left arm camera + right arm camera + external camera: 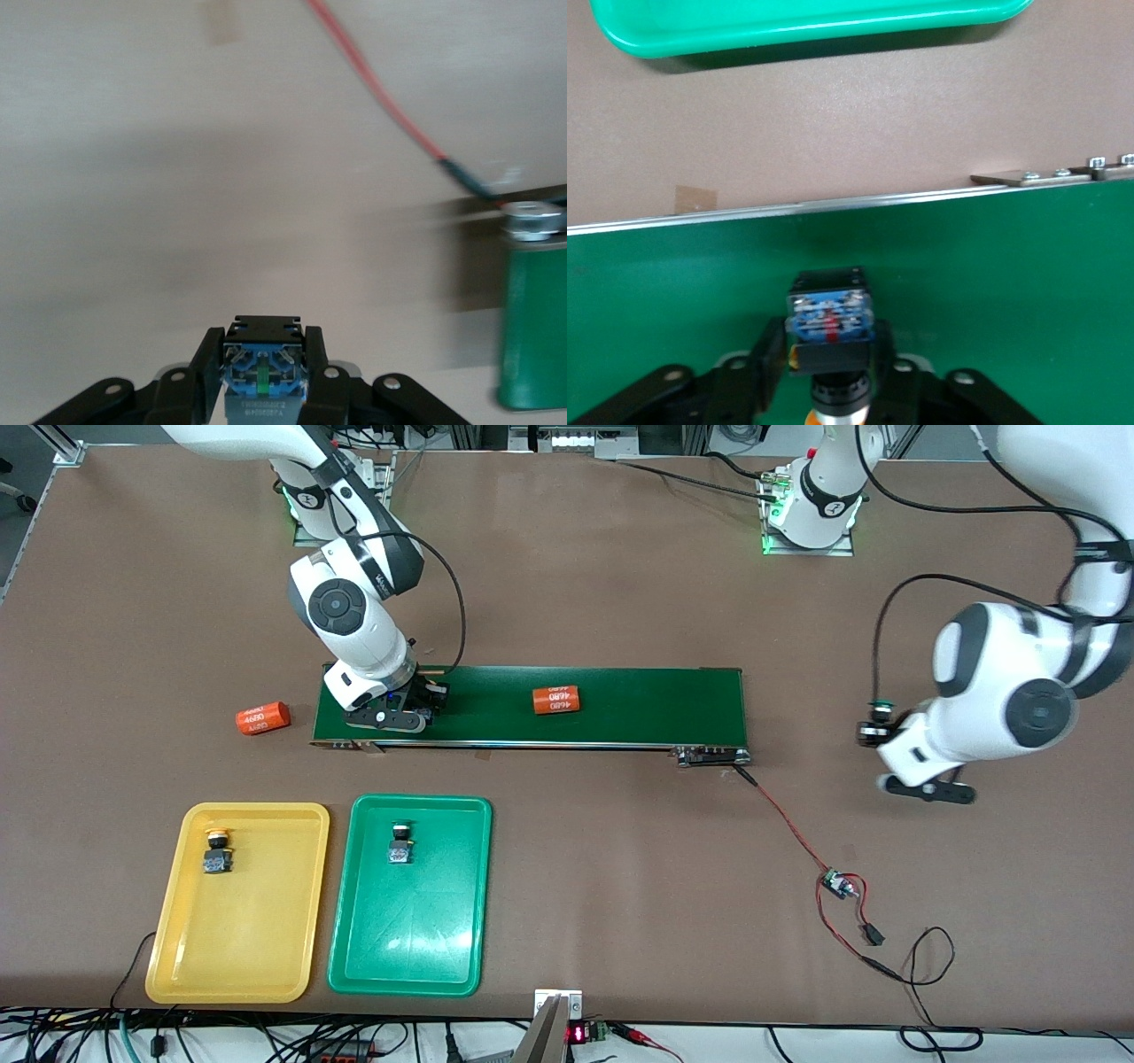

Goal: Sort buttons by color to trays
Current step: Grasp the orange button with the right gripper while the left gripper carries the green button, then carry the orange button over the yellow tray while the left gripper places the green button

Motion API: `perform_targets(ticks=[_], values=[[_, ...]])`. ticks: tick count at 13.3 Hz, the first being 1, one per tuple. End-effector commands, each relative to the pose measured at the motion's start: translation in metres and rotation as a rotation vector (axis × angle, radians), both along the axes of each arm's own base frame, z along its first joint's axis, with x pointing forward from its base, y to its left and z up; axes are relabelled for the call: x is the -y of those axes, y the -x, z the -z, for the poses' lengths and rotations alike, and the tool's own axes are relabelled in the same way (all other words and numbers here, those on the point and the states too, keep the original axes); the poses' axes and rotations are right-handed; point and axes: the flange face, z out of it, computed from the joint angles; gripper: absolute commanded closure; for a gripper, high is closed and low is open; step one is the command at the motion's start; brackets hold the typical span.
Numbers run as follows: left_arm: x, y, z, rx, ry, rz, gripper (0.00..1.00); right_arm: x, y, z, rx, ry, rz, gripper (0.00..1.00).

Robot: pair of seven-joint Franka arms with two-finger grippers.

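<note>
— Right gripper (pixel 416 710)?
— Down at the conveyor belt (pixel 620 707), at the end toward the right arm. Closing on a button (pixel 830 320) lying on the belt; black-and-blue body between the fingers (pixel 769 359), an orange-yellow cap just visible beneath in the right wrist view.

— And the left gripper (pixel 873 731)?
— Up in the air over bare table (pixel 620 584), off the belt's end toward the left arm. Clamped narrow on another button (pixel 263 370), held by its blue-and-black body; green cap (pixel 881 708) on top in the front view.

— Other buttons?
— One with a yellow cap (pixel 217 851) in the yellow tray (pixel 177 948), close to the tray's edge farthest from the front camera. One with a dark top (pixel 400 842) in the green tray (pixel 407 948), likewise near that tray's farthest edge; cap colour hard to tell.

— Trays themselves?
— Side by side, nearly touching, near the table edge closest to the front camera, toward the right arm's end. Yellow one closer to that end.

— Anything else?
— Orange cylinder (pixel 555 700) on the belt, about mid-length. Second orange cylinder (pixel 263 718) on the table just off the belt's end toward the right arm. Red and black wires (pixel 797 833) running from the belt's other end to a small board (pixel 834 884).
</note>
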Motion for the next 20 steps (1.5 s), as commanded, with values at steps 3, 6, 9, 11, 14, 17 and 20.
perform_targets(ticks=[3, 6, 9, 11, 14, 17, 20], values=[[0.071, 0.022, -0.009, -0.012, 0.088, -0.008, 1.0, 0.005, -0.003, 0.004, -0.002, -0.005, -0.009, 0.83], [0.115, 0.036, -0.012, 0.036, 0.099, 0.028, 1.0, 0.008, -0.013, -0.009, 0.016, -0.005, -0.012, 0.85], [0.157, 0.055, 0.001, 0.125, 0.118, 0.032, 1.0, 0.013, -0.042, -0.053, -0.039, 0.045, -0.012, 0.85], [0.181, 0.064, 0.005, 0.176, 0.141, 0.012, 1.0, 0.021, -0.058, -0.077, -0.048, 0.053, -0.018, 0.85], [0.214, 0.077, 0.01, 0.198, 0.155, -0.024, 1.0, 0.056, -0.095, -0.104, 0.006, 0.043, 0.006, 0.87], [0.217, 0.085, 0.029, 0.199, 0.16, -0.025, 1.0, 0.114, -0.146, -0.102, 0.034, 0.055, 0.011, 0.88], [0.218, 0.087, 0.045, 0.176, 0.154, -0.017, 1.0, 0.148, -0.171, -0.086, 0.038, 0.079, 0.015, 0.88]])
